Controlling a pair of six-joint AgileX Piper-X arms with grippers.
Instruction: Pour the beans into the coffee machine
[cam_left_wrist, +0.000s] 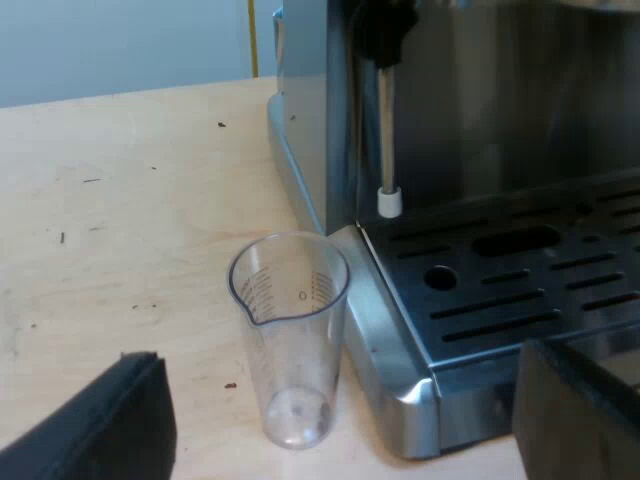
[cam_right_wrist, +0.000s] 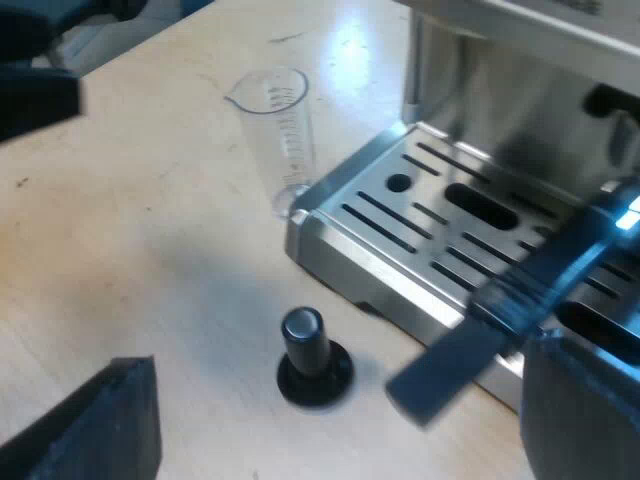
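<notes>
Clear measuring glass (cam_left_wrist: 290, 340) stands empty on the table (cam_left_wrist: 120, 200), just beside the espresso machine (cam_left_wrist: 500, 150) | black-knob tamper (cam_right_wrist: 313, 360) stands near its tray | left end effector (cam_left_wrist: 335, 355) wide | right end effector (cam_right_wrist: 335, 352) wide

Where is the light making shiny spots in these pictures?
Right wrist view: a white glare lies on the table near the measuring glass. Left wrist view: the espresso machine glints along its metal front corner.

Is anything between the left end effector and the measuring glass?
Nothing visible. The measuring glass stands upright on the table ahead of the open left end effector, beside the tray corner of the espresso machine.
</notes>
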